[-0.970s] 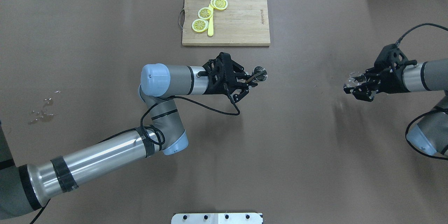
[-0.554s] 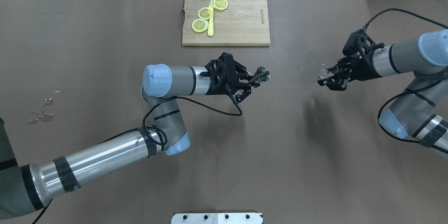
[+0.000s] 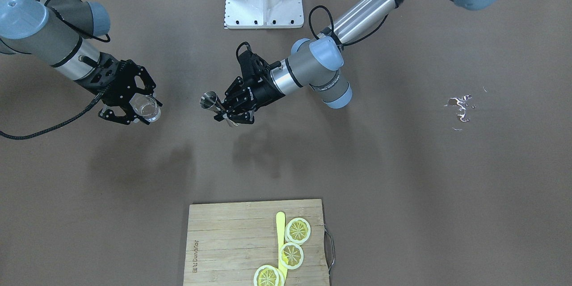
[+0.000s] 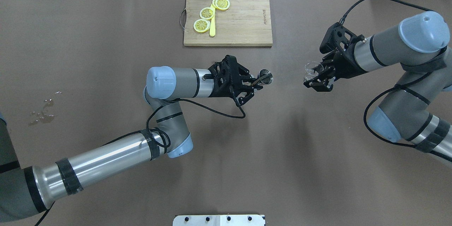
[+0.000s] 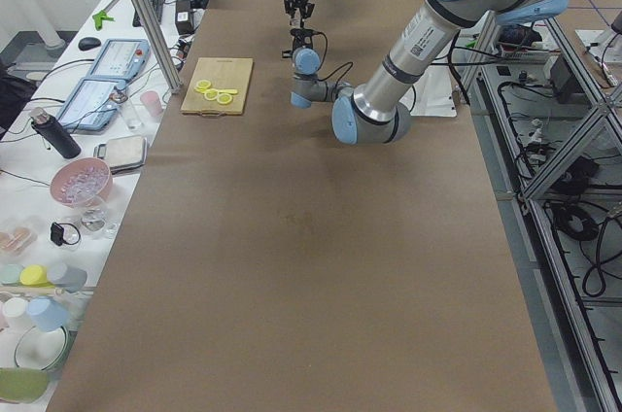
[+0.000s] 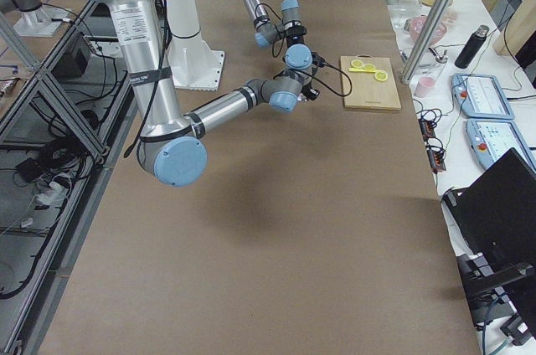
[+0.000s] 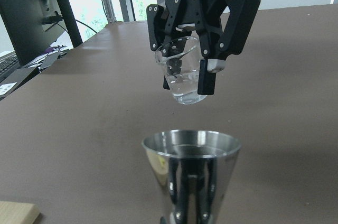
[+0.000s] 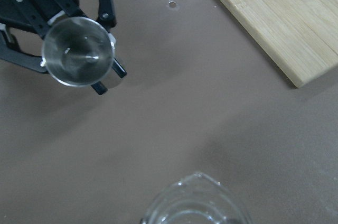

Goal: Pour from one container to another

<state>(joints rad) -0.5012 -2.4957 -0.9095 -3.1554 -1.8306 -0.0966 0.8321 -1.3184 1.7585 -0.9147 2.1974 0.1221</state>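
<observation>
A steel jigger (image 4: 265,76) is held above the table's middle with my left gripper (image 4: 255,82) shut on its lower part, its mouth facing up. In the left wrist view the jigger (image 7: 191,166) fills the foreground. To its right and apart from it hangs a small clear glass cup (image 4: 310,69) with a spout and a little clear liquid, and my right gripper (image 4: 316,77) is shut on it. The left wrist view shows the cup (image 7: 182,73) upright between the black fingers (image 7: 207,76), beyond and above the jigger. Seen from the right wrist, the jigger (image 8: 78,50) lies ahead of the cup's rim (image 8: 195,203).
A wooden cutting board (image 4: 240,19) with lemon slices (image 4: 207,13) and a yellow knife lies at the far middle. A small wet spill (image 4: 42,113) marks the table's left side. A white base plate (image 4: 219,220) sits at the near edge.
My right arm has swung left toward the middle, carrying the glass cup closer to the jigger. My left gripper has shifted slightly right with the jigger.
</observation>
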